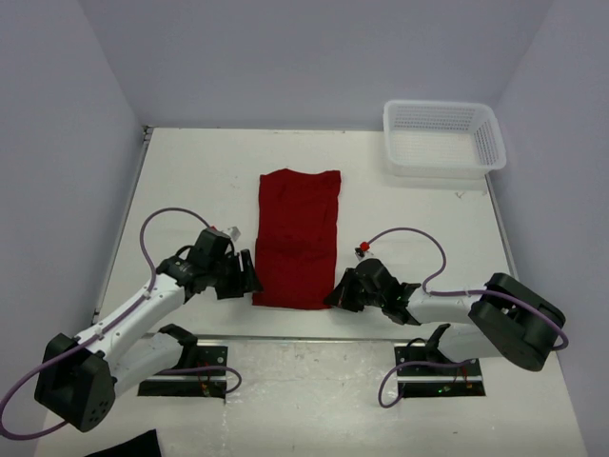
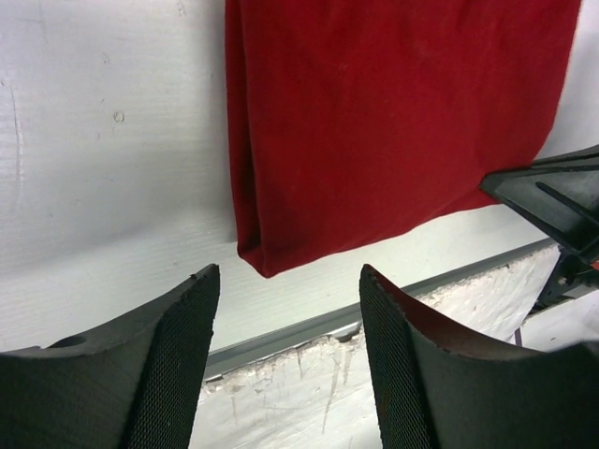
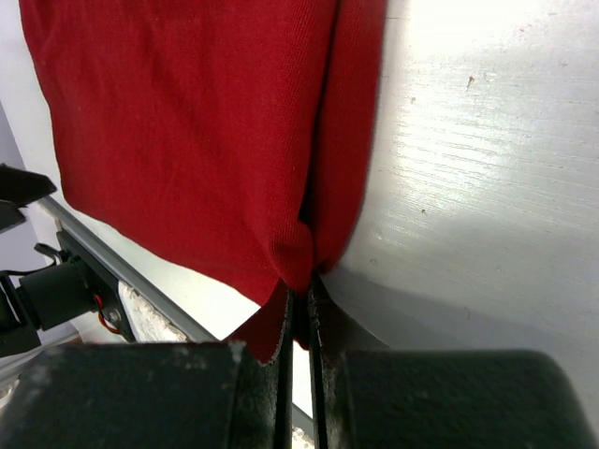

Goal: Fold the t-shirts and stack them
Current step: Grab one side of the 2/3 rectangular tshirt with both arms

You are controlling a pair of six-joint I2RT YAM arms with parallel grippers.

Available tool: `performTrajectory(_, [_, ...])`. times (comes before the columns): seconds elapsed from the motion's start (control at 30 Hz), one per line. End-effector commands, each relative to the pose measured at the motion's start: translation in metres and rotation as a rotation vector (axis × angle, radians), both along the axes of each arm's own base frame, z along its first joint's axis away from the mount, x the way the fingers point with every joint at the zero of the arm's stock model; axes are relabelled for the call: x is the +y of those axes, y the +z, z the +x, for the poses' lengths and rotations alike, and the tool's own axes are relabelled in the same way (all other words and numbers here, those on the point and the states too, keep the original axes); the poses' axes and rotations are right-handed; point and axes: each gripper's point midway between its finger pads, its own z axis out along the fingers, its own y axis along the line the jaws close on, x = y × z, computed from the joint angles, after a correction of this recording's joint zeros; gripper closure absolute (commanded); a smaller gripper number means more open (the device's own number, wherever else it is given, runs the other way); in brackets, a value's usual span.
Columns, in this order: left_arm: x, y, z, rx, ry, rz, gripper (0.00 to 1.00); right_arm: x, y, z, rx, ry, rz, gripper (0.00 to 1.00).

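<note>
Top view: t-shirt [image 1: 298, 238] lies flat on the bench [image 1: 190, 190] as a long strip, with its near edge between my two hands. My left hand [image 1: 245, 278] is just beside the near-left corner. My right hand [image 1: 338, 295] is at the near-right corner. The basket [image 1: 440, 105] sits well ahead and to the right of my right hand. A black scrap [image 1: 128, 446] lies behind my left arm's base.

Left wrist: fingers [image 2: 168, 355] stand apart w/ nothing between them. The shirt corner is just ahead of the tips and not touched.

Right wrist: jaws are pinched tight on the shirt's near corner, and cloth bunches right at the tips. It looks like more than one layer is caught, but I can't be sure it's all of them.

Step, as I judge it: get the second corner, then fold the near edge fwd. To do it well:
- Slide my left hand fwd low so the bottom finger goes under the corner.
- Catch every layer before closing.
- Don't tug w/ the right until the left has it.
- Lift both hands level so the edge stays straight.

Count: 1 t-shirt, 1 basket, 1 black scrap, 2 hands.
</note>
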Motion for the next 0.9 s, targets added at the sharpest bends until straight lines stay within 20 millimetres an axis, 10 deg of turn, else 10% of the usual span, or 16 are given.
performTrajectory(0.0, [0.000,-0.011,-0.006,0.039,0.012,-0.015,0.38,-0.030,-0.036,-0.018,0.068,0.000,-0.162,1.00])
performTrajectory(0.43, [0.001,-0.059,-0.009,0.094,0.016,0.010,0.39,-0.030,-0.034,-0.019,0.065,0.003,-0.145,1.00])
performTrajectory(0.87, [0.007,-0.066,-0.023,0.147,0.038,0.022,0.47,-0.032,-0.033,-0.019,0.064,-0.004,-0.154,1.00])
